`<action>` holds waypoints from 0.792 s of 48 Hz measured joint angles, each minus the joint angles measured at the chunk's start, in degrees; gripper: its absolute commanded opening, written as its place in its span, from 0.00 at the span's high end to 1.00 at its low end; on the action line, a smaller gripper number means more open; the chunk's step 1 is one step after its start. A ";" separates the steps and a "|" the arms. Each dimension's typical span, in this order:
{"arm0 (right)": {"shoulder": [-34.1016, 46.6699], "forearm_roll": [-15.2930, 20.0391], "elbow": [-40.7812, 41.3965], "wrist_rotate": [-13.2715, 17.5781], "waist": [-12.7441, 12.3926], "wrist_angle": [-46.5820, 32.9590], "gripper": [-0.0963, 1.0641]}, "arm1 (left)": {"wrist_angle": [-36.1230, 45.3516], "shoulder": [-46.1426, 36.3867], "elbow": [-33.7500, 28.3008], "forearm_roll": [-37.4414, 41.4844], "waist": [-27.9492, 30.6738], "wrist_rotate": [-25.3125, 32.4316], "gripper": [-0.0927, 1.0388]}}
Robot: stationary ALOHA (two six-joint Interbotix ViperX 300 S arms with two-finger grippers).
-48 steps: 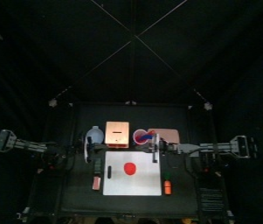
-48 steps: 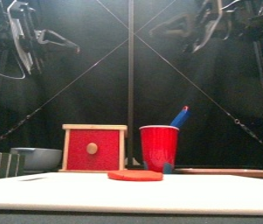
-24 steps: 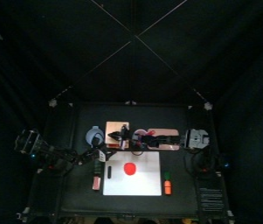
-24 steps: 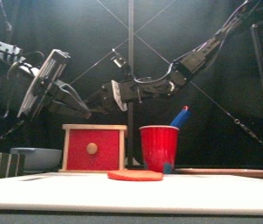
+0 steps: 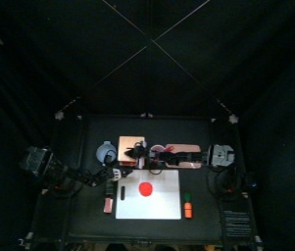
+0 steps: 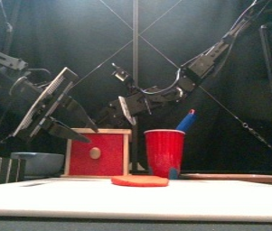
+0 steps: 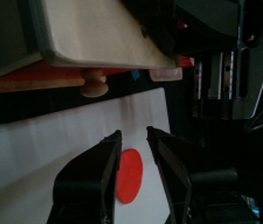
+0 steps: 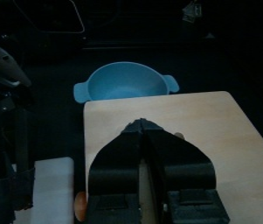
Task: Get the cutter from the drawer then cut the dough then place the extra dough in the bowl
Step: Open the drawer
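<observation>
Far left, the blue-grey bowl [image 8: 123, 85] is seen empty, left of the wooden box [image 6: 98, 132]; no extra dough is in it yet. The left gripper [image 7: 134, 132] is held low at the box's near-left corner, jaws parted by a narrow gap, nothing gripped. It is judged to be lined up for the knob [image 7: 93, 85] on the red drawer front [image 6: 82, 160], the only handle by which the drawer can be pulled.

The drawer is seen shut, flush with the box. The cutter is not visible; it is presumed inside. Nearer than the box, the red dough disc [image 6: 141, 180] lies flat and uncut on the white cutting board [image 6: 138, 200].

The right gripper [image 8: 144, 124] is held above the box top, jaws pressed together on nothing. This is likely meant to pin the box while the drawer is drawn. Contact cannot be confirmed.

Right of the box, the red cup [image 6: 164, 152] stands upright with a blue knife [image 6: 186, 119] in it, unused.
</observation>
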 measured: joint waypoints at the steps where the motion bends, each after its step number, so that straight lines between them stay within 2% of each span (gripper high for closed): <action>1: 0.00 0.00 -0.09 0.00 0.09 0.00 0.89 | 0.00 0.18 0.00 -0.79 0.18 -1.05 0.24; 3: 0.00 0.00 -0.09 0.00 0.09 0.00 0.89 | 0.09 0.53 0.00 -2.81 0.70 -4.13 0.24; 8: 0.09 0.00 -0.18 0.00 0.09 0.00 0.89 | 0.18 1.85 -0.35 -4.22 2.20 -7.47 0.24; 25: 0.53 0.26 -0.70 0.09 0.44 0.00 0.89 | 0.00 7.47 -3.69 -2.37 6.50 -7.38 0.26; 32: 0.62 0.35 -0.79 0.09 0.62 0.00 0.89 | 0.18 7.56 -3.69 -1.14 6.94 -6.68 0.40; 38: 0.62 0.44 -0.79 0.18 0.79 0.00 0.89 | 1.49 7.65 -3.69 -0.70 7.03 -6.59 0.47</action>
